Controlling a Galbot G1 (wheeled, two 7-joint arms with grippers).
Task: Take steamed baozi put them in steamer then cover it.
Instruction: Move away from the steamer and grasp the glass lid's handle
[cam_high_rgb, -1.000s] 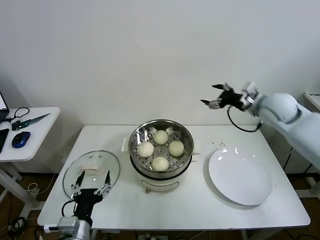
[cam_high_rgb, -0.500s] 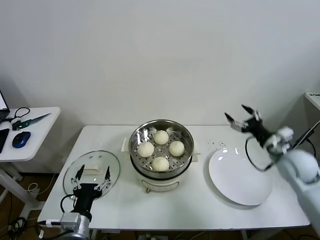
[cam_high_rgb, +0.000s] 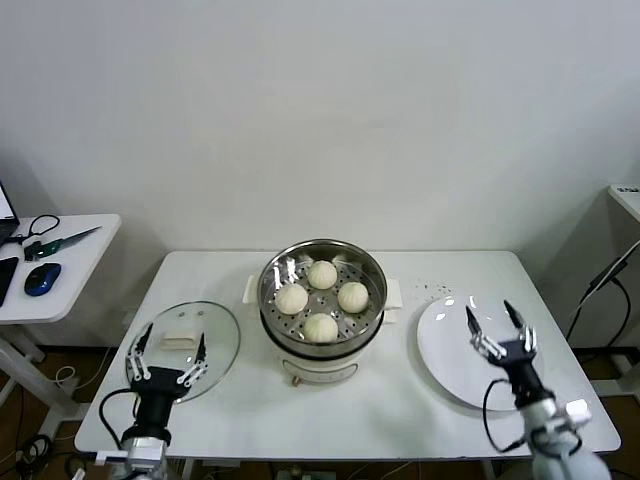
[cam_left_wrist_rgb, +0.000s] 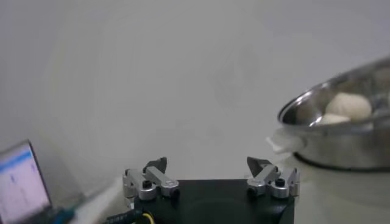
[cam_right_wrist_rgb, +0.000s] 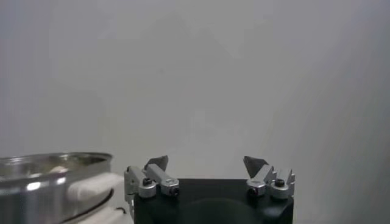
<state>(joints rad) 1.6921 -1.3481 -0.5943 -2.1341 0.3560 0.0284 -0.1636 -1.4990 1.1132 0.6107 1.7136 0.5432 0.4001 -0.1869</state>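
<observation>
The steel steamer (cam_high_rgb: 322, 345) stands uncovered at the table's middle, and several cream-white baozi (cam_high_rgb: 322, 274) lie on its perforated tray. The glass cover (cam_high_rgb: 195, 320) with its white handle lies flat on the table to the steamer's left. My left gripper (cam_high_rgb: 172, 342) is open, well above the table at the front left, over the cover's near edge, holding nothing. My right gripper (cam_high_rgb: 494, 322) is open and empty, well above the table at the front right, over the white plate (cam_high_rgb: 450, 345). The left wrist view shows open fingers (cam_left_wrist_rgb: 156, 166) and the steamer (cam_left_wrist_rgb: 341, 146) with baozi (cam_left_wrist_rgb: 348, 106) beyond. The right wrist view shows open fingers (cam_right_wrist_rgb: 157, 162) and the steamer's rim (cam_right_wrist_rgb: 49, 163).
A white side table (cam_high_rgb: 60, 270) at the far left carries a blue mouse (cam_high_rgb: 42, 279) and scissors (cam_high_rgb: 55, 242). A laptop screen (cam_left_wrist_rgb: 21, 182) shows in the left wrist view. A white wall stands behind the table.
My right arm has swung down from high near the wall to well above the plate at the front right. My left gripper has shifted slightly left over the cover. Both stayed open.
</observation>
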